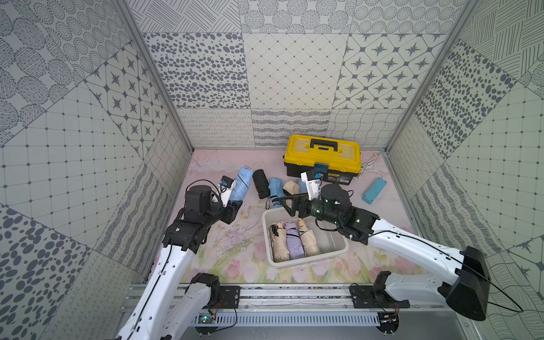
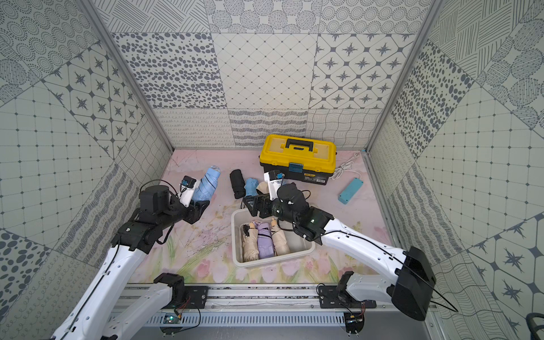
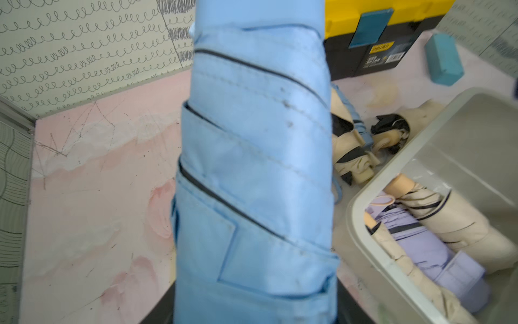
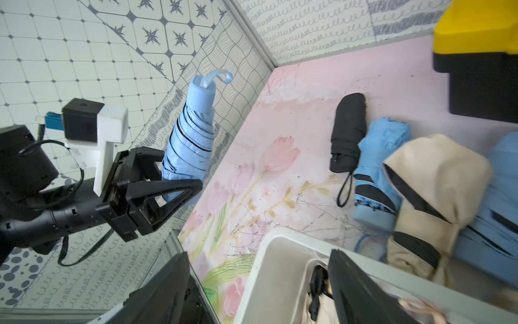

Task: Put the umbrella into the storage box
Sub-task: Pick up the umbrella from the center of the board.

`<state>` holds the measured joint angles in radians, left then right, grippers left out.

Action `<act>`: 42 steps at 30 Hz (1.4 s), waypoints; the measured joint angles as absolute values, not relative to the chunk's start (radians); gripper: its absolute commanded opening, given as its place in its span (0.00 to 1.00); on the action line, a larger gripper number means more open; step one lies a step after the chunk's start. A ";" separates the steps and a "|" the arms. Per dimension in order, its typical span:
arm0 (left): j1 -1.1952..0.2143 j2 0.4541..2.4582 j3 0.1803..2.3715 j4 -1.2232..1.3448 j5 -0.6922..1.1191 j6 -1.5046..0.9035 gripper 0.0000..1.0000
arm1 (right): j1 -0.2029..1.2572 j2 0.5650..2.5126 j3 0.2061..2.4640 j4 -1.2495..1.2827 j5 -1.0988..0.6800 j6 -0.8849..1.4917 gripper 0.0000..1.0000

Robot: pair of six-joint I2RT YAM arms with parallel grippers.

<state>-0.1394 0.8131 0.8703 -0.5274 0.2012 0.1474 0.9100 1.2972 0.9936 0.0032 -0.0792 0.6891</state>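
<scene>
we see left gripper (image 1: 235, 206) clamped on the pale blue umbrella (image 1: 241, 184), lower end hidden in the jaws, raised left of the storage box (image 1: 309, 258), right gripper (image 1: 287, 206) spread wide over its far rim

Left tool (image 4: 179, 179) clamps blue umbrella (image 4: 190, 134) — storage box (image 4: 262, 263) near.

Patchwork grey-patterned wall panels (image 1: 294, 73) on three sides; pink floral floor mat (image 1: 235, 250).
</scene>
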 measured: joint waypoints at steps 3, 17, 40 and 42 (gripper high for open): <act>-0.193 0.790 0.845 -0.489 0.206 0.042 0.46 | 0.926 1.390 1.048 0.064 -0.090 0.739 0.87; -0.407 0.836 0.812 -0.348 0.097 -0.223 0.47 | 0.936 1.568 1.179 0.181 -0.093 0.907 0.92; -0.511 0.900 0.820 -0.297 -0.059 -0.287 0.76 | 0.936 1.683 1.301 0.142 -0.032 0.971 0.46; -0.512 0.899 0.830 -0.295 -0.059 -0.289 0.82 | 0.936 1.683 1.301 0.118 -0.028 0.971 0.45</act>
